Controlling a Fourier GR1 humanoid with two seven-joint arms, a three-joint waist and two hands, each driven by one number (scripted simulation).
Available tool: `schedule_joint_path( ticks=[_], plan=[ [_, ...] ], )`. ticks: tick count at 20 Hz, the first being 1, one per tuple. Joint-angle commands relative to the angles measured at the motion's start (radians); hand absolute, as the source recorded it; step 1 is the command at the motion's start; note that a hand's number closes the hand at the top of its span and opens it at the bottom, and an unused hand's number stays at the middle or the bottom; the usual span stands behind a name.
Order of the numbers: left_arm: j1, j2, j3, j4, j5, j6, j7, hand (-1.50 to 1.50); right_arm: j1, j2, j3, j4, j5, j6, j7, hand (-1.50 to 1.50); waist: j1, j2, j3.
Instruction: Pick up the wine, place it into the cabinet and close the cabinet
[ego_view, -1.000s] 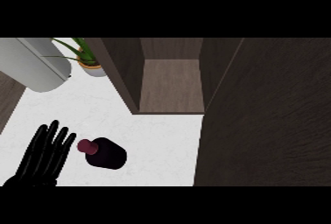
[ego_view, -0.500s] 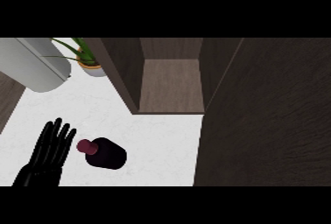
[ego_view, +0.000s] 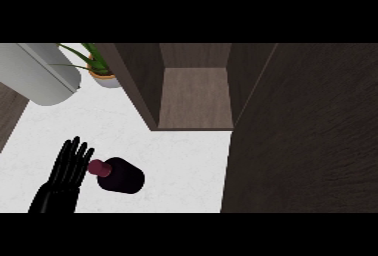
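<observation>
The wine bottle stands on the white counter, seen from above as a dark body with a magenta cap. My left hand is open with straight fingers just left of the bottle, its fingertips beside the cap. Whether it touches the bottle I cannot tell. The cabinet stands open behind, its shelf bare. Its dark door swings out along the right side. My right hand is out of view.
A potted plant sits at the back left beside the cabinet wall. A large grey cylinder lies at the far left. The counter's left edge runs diagonally near my left hand.
My left hand has crept a little right and forward, closer to the bottle's cap. The bottle and cabinet have not moved.
</observation>
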Motion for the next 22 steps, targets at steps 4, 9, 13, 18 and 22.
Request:
schedule_joint_path(
  ticks=[4, 9, 13, 18, 22],
  plan=[
    [-0.017, -0.023, -0.012, 0.143, -0.036, -0.051, -0.096, -1.50, 0.081, 0.004, -0.047, -0.122, -0.099, 0.033, -0.018, -1.50, 0.000, 0.000, 0.001],
    [-0.026, -0.032, 0.002, 0.201, -0.027, -0.092, -0.151, -1.50, 0.032, 0.001, -0.053, -0.110, -0.094, 0.021, 0.029, -1.50, 0.003, 0.000, 0.000],
    [-0.123, 0.000, 0.069, 0.312, -0.008, -0.123, -0.167, -1.50, -0.015, 0.000, -0.094, -0.072, -0.099, 0.019, 0.003, -1.50, 0.002, 0.001, 0.000],
    [-0.106, -0.024, 0.032, 0.284, -0.039, -0.096, -0.127, -1.50, -0.016, 0.010, -0.003, -0.169, -0.035, -0.020, 0.121, -1.50, 0.002, 0.000, 0.000],
    [-0.121, -0.050, 0.042, 0.409, -0.075, -0.125, -0.272, -1.50, 0.049, 0.001, -0.046, -0.132, -0.101, 0.034, 0.033, -1.50, 0.000, 0.001, 0.000]
  ],
)
